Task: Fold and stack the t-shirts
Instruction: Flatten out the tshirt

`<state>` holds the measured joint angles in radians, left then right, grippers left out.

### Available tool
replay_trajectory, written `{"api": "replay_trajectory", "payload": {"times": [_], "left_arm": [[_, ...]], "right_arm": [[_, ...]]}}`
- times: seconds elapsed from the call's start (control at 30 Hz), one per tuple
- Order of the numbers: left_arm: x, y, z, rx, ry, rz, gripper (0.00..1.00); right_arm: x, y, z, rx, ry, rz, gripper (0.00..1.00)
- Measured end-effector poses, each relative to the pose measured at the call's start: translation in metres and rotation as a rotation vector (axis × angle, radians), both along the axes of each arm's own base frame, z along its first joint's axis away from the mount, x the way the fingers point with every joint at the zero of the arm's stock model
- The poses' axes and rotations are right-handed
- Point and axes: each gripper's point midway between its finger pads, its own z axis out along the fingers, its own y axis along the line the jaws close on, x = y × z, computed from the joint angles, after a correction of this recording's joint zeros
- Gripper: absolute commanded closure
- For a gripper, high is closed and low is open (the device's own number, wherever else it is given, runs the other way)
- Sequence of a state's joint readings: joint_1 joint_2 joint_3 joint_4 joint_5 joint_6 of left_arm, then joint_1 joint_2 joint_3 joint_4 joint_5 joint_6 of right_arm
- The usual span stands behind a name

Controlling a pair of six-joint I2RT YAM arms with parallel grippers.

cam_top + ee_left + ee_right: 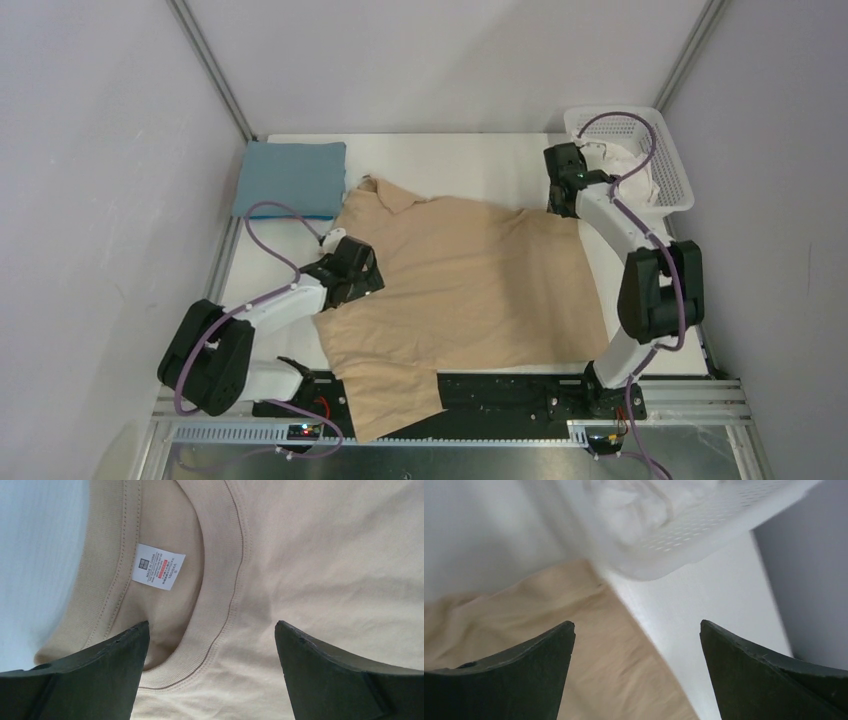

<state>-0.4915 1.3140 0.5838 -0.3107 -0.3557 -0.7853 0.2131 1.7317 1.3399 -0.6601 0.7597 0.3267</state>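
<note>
The tan-beige t-shirt (470, 280) lies spread across the white table, its collar (385, 192) at the middle of the left side and one corner hanging over the near edge. The teal-blue t-shirt (290, 178) lies folded at the back left corner. My left gripper (355, 268) is open over the tan shirt's left side. In the left wrist view it (212, 630) straddles the ribbed collar (220, 580) beside the white label (158, 566). My right gripper (562, 190) is open and empty above the shirt's back right edge (614, 660).
A white lattice basket (640, 160) with white cloth inside stands at the back right, close to my right gripper; it also shows in the right wrist view (684, 535). Grey walls enclose the table. Bare table (704, 610) lies right of the shirt.
</note>
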Motion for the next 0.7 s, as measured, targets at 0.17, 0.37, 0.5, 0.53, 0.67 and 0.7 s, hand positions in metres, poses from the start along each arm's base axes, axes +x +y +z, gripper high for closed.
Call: {"api": "replay_trajectory", "payload": {"times": [0.17,0.37,0.5,0.53,0.67,0.7], "left_arm": [[-0.010,-0.003,0.005,-0.028,0.024,-0.028,0.00],[-0.008,-0.013,0.038,-0.111,-0.069,-0.054,0.00],[-0.011,-0.026,0.050,-0.162,-0.095,-0.108,0.00],[-0.014,-0.030,0.049,-0.168,-0.088,-0.128,0.00],[-0.025,-0.045,0.035,-0.165,-0.021,-0.204,0.00],[-0.028,-0.046,0.027,-0.153,0.008,-0.211,0.00]], "right_arm": [[-0.014,0.054,0.008,0.232,-0.040,0.167,0.01],[-0.079,0.122,-0.015,0.447,0.007,0.359,0.01],[-0.125,0.143,-0.047,0.547,0.078,0.400,0.01],[-0.136,0.145,-0.058,0.565,0.102,0.396,0.01],[-0.169,0.148,-0.092,0.635,0.172,0.366,0.00],[-0.173,0.148,-0.098,0.649,0.181,0.356,0.01]]}}
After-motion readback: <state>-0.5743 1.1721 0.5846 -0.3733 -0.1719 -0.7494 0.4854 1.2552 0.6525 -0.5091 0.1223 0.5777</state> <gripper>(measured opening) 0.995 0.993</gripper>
